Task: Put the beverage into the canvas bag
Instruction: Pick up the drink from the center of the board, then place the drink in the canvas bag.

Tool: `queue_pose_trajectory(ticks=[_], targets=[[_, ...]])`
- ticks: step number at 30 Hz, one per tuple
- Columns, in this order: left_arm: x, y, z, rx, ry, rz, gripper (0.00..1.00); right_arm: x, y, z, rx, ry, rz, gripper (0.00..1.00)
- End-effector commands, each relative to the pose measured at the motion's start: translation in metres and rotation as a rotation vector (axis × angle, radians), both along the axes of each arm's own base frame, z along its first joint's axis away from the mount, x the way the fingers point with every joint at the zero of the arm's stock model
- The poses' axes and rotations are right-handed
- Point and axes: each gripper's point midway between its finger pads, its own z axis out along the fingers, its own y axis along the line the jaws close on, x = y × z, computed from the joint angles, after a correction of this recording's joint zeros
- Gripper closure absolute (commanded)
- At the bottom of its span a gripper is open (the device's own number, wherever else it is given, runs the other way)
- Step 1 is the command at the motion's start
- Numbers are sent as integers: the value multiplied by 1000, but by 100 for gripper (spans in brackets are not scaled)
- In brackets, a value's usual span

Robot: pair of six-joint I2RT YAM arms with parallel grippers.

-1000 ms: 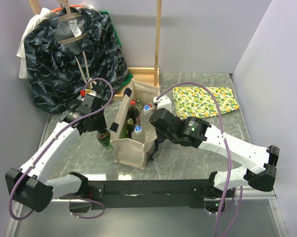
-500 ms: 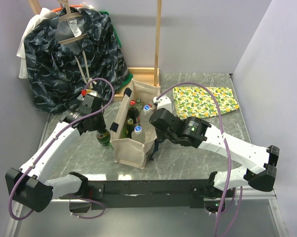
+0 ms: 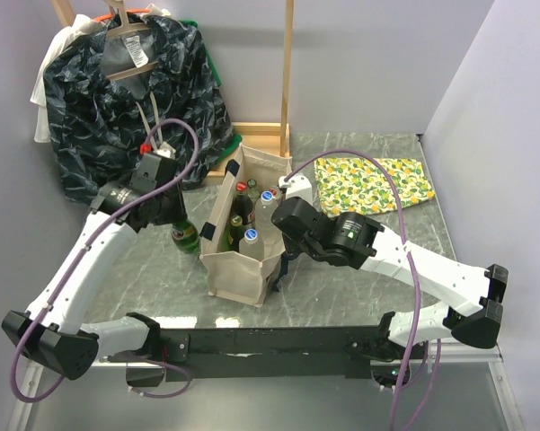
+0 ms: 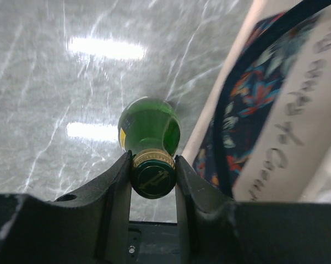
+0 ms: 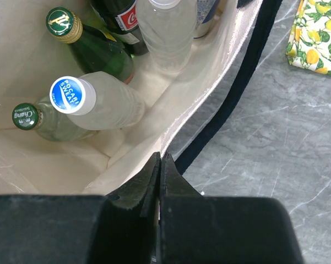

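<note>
The beverage, a green glass bottle [image 4: 148, 127] with a gold-rimmed cap, hangs above the marble table, just left of the canvas bag [image 3: 236, 273]. My left gripper [image 4: 152, 179] is shut on its cap and neck. In the top view the bottle [image 3: 185, 235] sits below the left gripper [image 3: 174, 218], tilted. The beige bag [image 5: 171, 115] stands open and holds several bottles, among them a blue-capped clear one [image 5: 71, 94] and a green one [image 5: 63, 23]. My right gripper [image 5: 160, 159] is shut on the bag's right rim [image 3: 280, 255].
A lemon-print cloth [image 3: 370, 182] lies at the back right. A dark patterned garment [image 3: 135, 99] hangs on a wooden rack [image 3: 287, 81] behind the bag. Walls close in on the left and right.
The left jaws closed onto the bottle cap. The left arm then rose, lifting the bottle. The right arm has not moved.
</note>
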Motion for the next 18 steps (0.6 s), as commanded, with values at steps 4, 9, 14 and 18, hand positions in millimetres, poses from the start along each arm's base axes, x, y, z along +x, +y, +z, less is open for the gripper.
queue_pose_trajectory(ticks=[4,9,14,18], targets=[[13,1,84,-51,-208,-2,99,7,-7,14,23,-53,-42,100],[10,8,111,-44,-260,11,99,5,-12,13,20,-48,-48,100],[9,4,136,-92,-320,8,99,2,-17,8,8,-39,-50,100],[8,1,155,-119,-370,-7,99,0,-19,3,-3,-31,-51,100]])
